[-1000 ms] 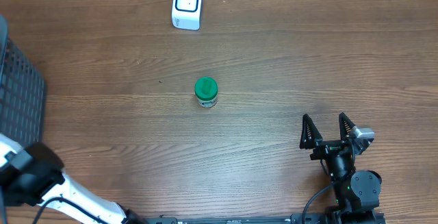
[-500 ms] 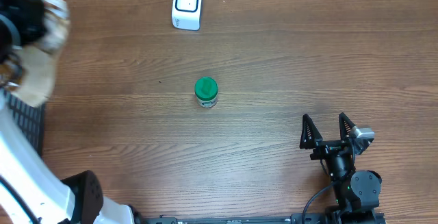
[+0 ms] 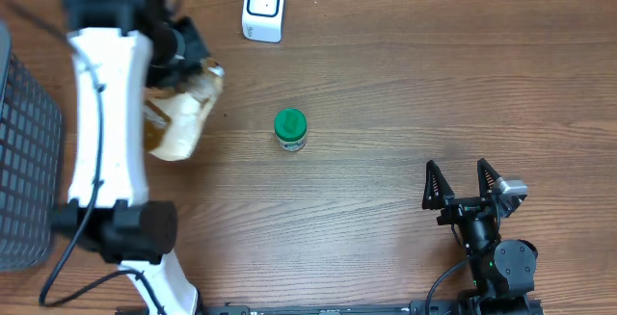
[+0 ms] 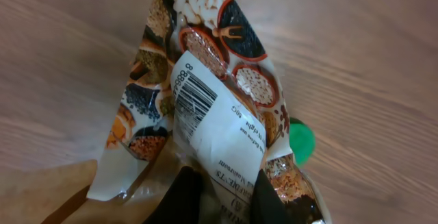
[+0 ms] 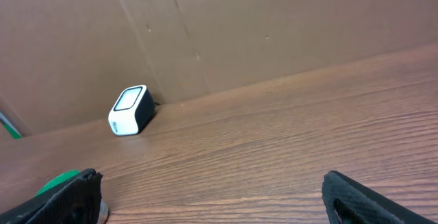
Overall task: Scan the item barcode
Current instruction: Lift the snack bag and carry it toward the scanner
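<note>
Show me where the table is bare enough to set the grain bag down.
Bare wood lies between the green-lidded jar and the right pincer, and along the back right of the scanner. Crowded at left: black basket, plus the grain bag itself.

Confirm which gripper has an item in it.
The left gripper, shut on the grain-print bag with the barcode label; the right gripper stands open and empty, away from the green-lidded jar.

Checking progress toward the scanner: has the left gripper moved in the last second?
Yes. The left gripper, shut on the grain bag, swung from the basket side rightward, now nearer the green-lidded jar and the white scanner.
</note>
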